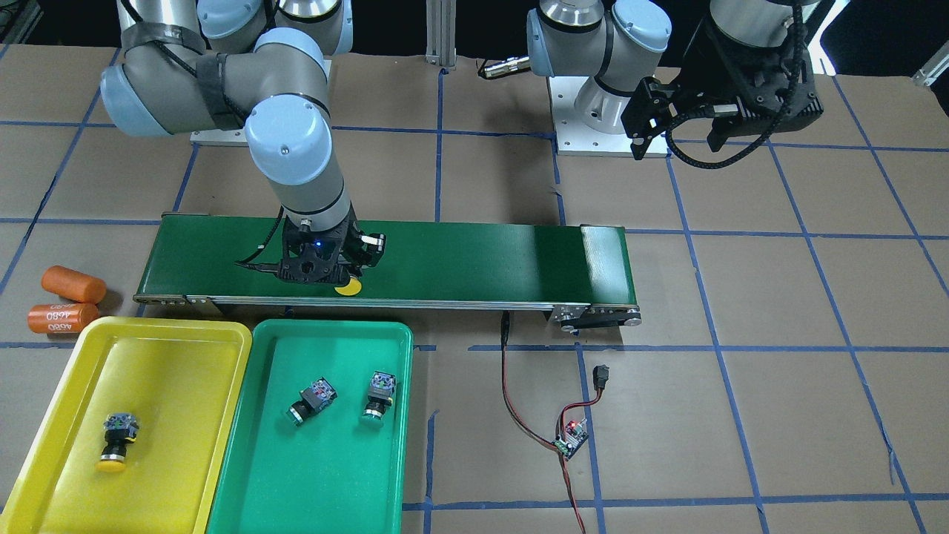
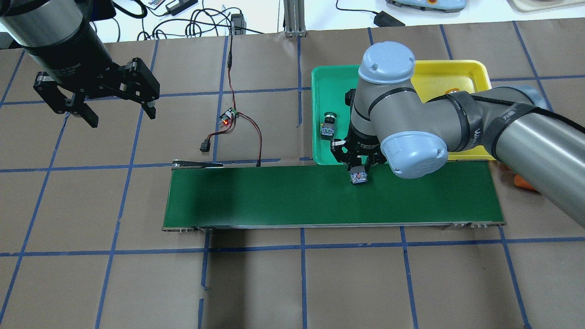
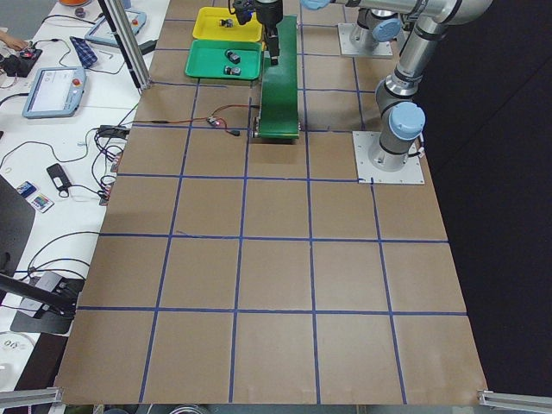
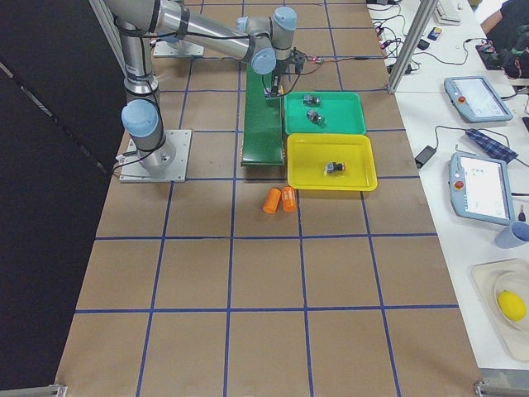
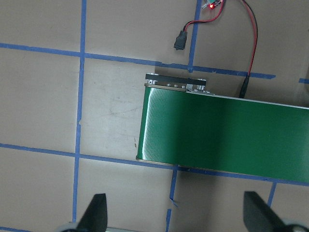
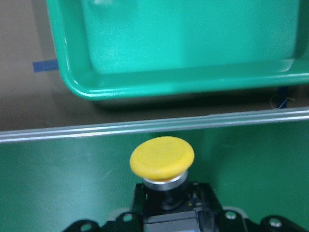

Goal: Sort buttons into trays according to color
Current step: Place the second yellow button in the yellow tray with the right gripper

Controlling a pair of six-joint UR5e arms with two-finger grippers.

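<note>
Pinching yellow button (image 6: pixel 161 158) in right gripper (image 2: pixel 359 168), low on conveyor belt (image 2: pixel 274 196); long axis running across belt, cap pointing forward toward green tray (image 6: pixel 193 43) just beyond. Hovering far aside with left gripper (image 2: pixel 122 115) spread wide.

It was a robotics lab: industrial arms bolted to steel base plates (image 3: pixel 415 173) on a brown table gridded with blue tape (image 3: pixel 285 241), while teach pendants (image 4: pixel 482 188) and tangled cables (image 3: pixel 107 160) crowded white benches (image 3: pixel 34 164) beside aluminium posts (image 3: pixel 123 43).
</note>
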